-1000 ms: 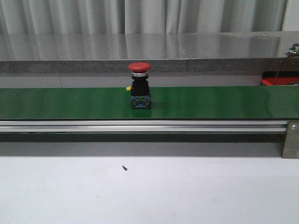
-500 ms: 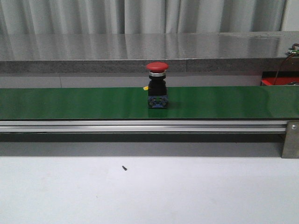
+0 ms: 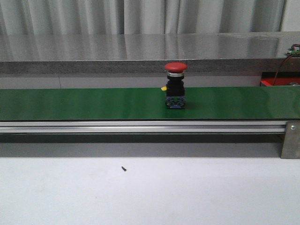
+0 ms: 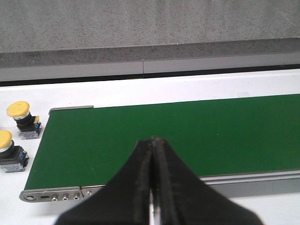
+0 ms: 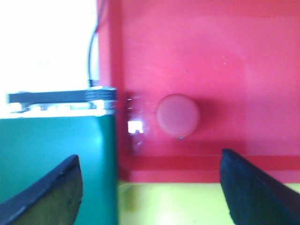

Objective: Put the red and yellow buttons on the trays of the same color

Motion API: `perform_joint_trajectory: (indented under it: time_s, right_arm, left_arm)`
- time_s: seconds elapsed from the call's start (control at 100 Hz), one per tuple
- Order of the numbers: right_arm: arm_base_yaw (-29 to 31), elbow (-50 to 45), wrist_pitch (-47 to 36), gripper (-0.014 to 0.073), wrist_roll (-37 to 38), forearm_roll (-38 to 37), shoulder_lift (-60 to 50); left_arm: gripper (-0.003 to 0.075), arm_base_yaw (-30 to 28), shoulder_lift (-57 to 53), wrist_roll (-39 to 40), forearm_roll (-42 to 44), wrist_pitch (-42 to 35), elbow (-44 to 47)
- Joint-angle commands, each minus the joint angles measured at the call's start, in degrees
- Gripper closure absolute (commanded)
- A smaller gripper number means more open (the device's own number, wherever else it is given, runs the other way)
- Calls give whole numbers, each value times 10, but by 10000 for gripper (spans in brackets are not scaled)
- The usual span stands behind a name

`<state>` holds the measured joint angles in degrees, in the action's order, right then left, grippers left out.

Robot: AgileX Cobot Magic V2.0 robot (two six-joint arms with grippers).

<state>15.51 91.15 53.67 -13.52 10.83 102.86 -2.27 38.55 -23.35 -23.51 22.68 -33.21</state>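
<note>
1. A red button (image 3: 176, 86) stands upright on the green belt (image 3: 84, 103).
2. Left claw (image 4: 153, 140) is pressed together, empty, over the belt.
3. Right claw (image 5: 150, 187) is spread apart above the red tray (image 5: 234, 70), which holds another red button (image 5: 178, 116).

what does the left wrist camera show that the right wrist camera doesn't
Only the left wrist view shows two yellow buttons standing off the end of the belt, and the left gripper with its fingers pressed together. Only the right wrist view shows the red tray holding a red button, a yellow surface beside it, and the right gripper spread open. Both show the green conveyor belt.
</note>
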Motion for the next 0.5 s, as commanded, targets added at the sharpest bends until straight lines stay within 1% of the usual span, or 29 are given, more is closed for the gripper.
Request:
perform_joint_trajectory:
  time_s: [0.0,0.13,0.28,0.49]
  right_arm:
    - [-9,-9,-11,-3,-5,29,-67]
    - [-33,-71,-26,-3,-13,30,-132]
    - [-69,-136,-25,-3,-33,30,-181]
    - [-146,-153,1,-3,-38,30,-196]
  left_arm:
    - [740,3,-2,0,-11,-43,-15]
    - [740,3,-2,0,-11,-43,-15]
    - [740,3,-2,0,-11,-43,-15]
    - [740,3,-2,0,-11,-43,-15]
